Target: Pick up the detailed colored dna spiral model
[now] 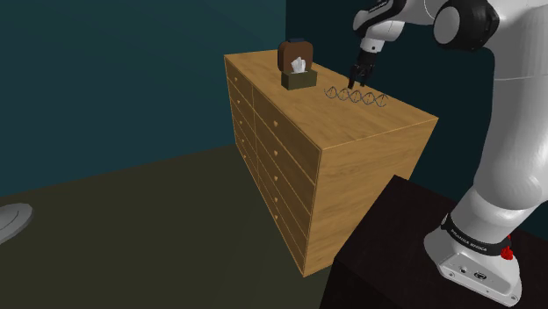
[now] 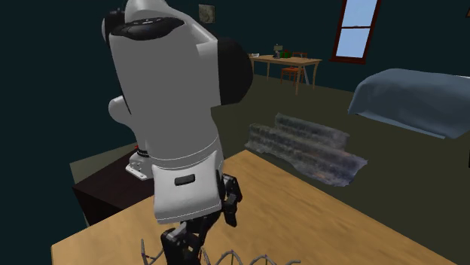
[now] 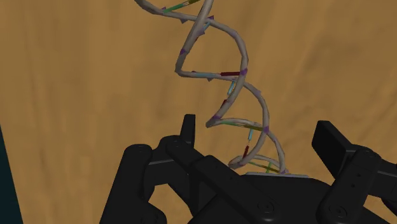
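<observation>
DNA spiral model (image 3: pixel 229 74) lies flat on the wooden dresser (image 1: pixel 351 123), near the top's middle. One end runs in between the fingers (image 3: pixel 188 127), which stand wide apart on either side of it, clasping nothing. The gripper (image 1: pixel 356 83) hangs just above the spiral. Its two twisted strands are pale grey, joined by thin rungs in red, green, blue and purple. A tissue box (image 1: pixel 299 77) sits nearby.
</observation>
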You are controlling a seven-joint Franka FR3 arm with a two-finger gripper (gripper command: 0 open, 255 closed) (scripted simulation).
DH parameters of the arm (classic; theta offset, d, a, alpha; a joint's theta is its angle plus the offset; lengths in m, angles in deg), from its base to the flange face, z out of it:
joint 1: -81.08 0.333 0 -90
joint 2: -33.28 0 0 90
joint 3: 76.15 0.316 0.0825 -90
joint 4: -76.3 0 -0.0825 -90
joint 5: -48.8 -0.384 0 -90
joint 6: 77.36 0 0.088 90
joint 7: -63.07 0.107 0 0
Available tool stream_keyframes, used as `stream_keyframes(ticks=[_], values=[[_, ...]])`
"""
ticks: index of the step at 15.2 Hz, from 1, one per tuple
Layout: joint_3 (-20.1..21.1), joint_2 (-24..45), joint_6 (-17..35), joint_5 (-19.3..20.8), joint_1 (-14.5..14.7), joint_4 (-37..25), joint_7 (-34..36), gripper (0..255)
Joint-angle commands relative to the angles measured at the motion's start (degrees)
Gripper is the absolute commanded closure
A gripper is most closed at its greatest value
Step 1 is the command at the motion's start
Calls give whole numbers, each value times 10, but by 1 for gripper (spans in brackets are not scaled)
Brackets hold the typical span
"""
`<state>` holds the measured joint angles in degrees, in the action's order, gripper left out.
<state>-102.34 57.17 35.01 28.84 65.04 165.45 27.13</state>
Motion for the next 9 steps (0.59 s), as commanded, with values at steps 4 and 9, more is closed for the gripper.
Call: stream_keyframes(ticks=[4,9], values=[[4,14,30,-10,-3,18,-11,0],[5,17,41,-13,-2,27,-13,255]])
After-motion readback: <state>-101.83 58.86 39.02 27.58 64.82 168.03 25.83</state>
